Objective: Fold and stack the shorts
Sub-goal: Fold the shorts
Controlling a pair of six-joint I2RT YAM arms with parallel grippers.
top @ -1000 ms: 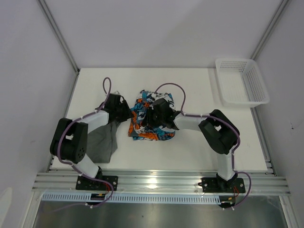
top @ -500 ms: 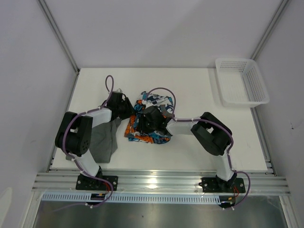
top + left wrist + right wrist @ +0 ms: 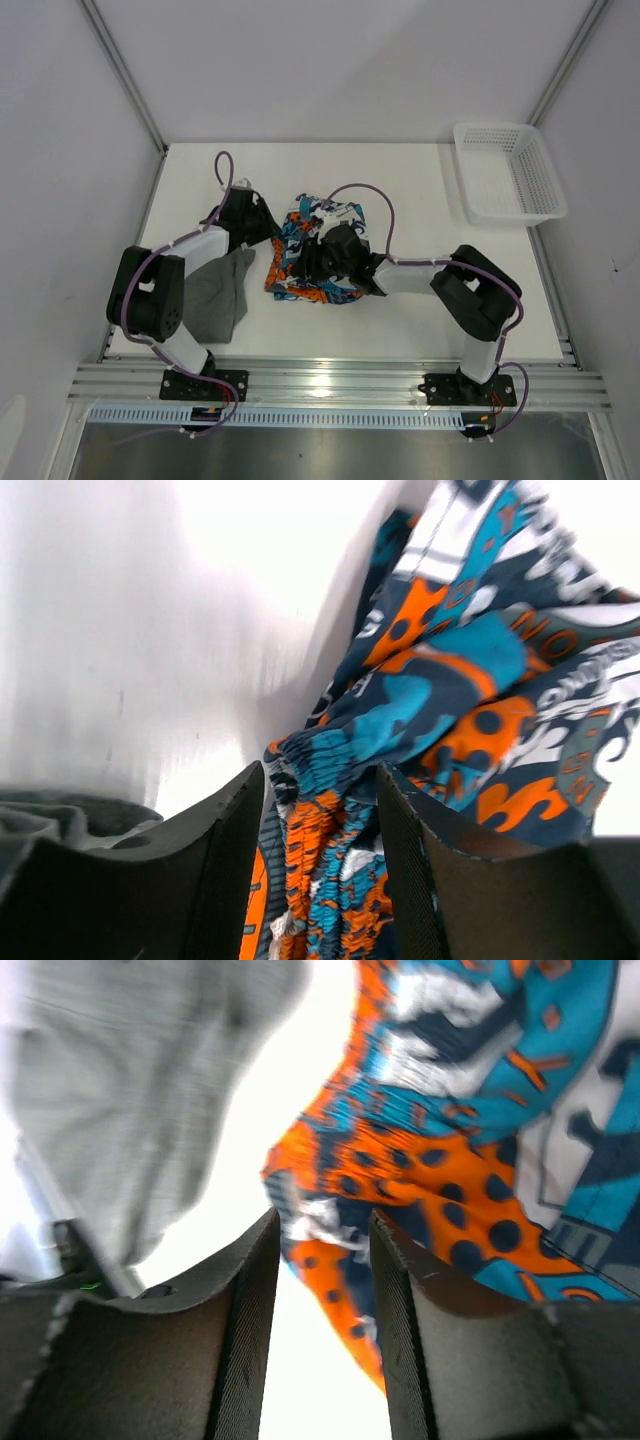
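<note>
The patterned shorts (image 3: 318, 262) lie crumpled mid-table, between the two grippers. The dark grey shorts (image 3: 215, 298) lie flat to their left, partly under my left arm. My left gripper (image 3: 268, 228) is at the patterned shorts' upper left edge. In the left wrist view this gripper (image 3: 320, 780) is open above the bunched cloth, holding nothing, and grey cloth (image 3: 60, 815) shows at the lower left. My right gripper (image 3: 308, 262) is low over the patterned shorts. In the right wrist view it (image 3: 322, 1225) is narrowly open, with an orange hem (image 3: 345, 1260) partly between the fingers and bare table showing through.
A white mesh basket (image 3: 490, 128) stands at the table's back right corner. Purple cables loop above both wrists. The table's left edge runs close to the grey shorts. A blurred grey cloth shape (image 3: 130, 1080) fills the right wrist view's upper left.
My left gripper stayed at the patterned shorts' left edge and rose slightly. My right gripper shifted left, then back right, and the shorts changed shape slightly.
</note>
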